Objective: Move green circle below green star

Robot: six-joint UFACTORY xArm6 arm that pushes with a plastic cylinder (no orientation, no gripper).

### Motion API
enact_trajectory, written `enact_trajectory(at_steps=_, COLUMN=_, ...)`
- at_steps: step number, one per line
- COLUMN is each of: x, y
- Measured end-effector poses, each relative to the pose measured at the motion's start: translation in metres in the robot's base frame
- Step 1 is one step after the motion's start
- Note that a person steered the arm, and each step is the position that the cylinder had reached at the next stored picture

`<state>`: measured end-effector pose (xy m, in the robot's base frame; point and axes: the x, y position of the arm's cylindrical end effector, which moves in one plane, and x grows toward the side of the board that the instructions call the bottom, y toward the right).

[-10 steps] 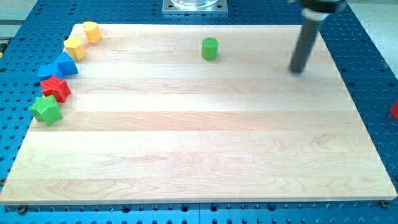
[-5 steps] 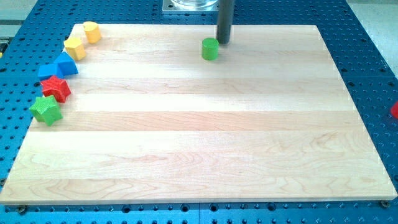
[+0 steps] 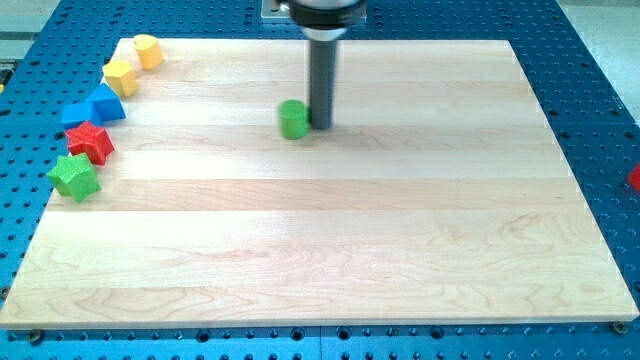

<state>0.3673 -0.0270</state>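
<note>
From the one camera view: the green circle (image 3: 293, 119) sits on the tabletop (image 3: 400, 250), left of centre toward the far edge. My tip (image 3: 320, 125) touches its right side; a bare rod, no hand, holding nothing. The green star (image 3: 74, 177) lies well apart at the near left, so I judge the push must run left and nearer, ending below the star.

You'll find my tip (image 3: 320, 125) touching the green circle block's (image 3: 293, 119) right side; the green star block (image 3: 74, 177) sits far left on the wooden counter (image 3: 400, 250).
</note>
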Motion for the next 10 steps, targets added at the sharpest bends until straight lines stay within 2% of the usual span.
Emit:
enact_trajectory(at_steps=1, x=0.071, y=-0.107)
enact_trajectory(at_steps=2, x=0.087, y=-0.089)
enact_trajectory(at_steps=3, x=0.054, y=-0.059)
enact_trajectory(at_steps=4, x=0.017, y=-0.068)
enact_trajectory(at_steps=5, x=0.005, y=-0.09)
enact_trajectory(at_steps=6, x=0.051, y=-0.177)
enact_trajectory(at_steps=7, x=0.127, y=-0.21)
enact_trajectory(at_steps=8, x=0.145, y=-0.209)
enact_trajectory(at_steps=10, x=0.192, y=-0.125)
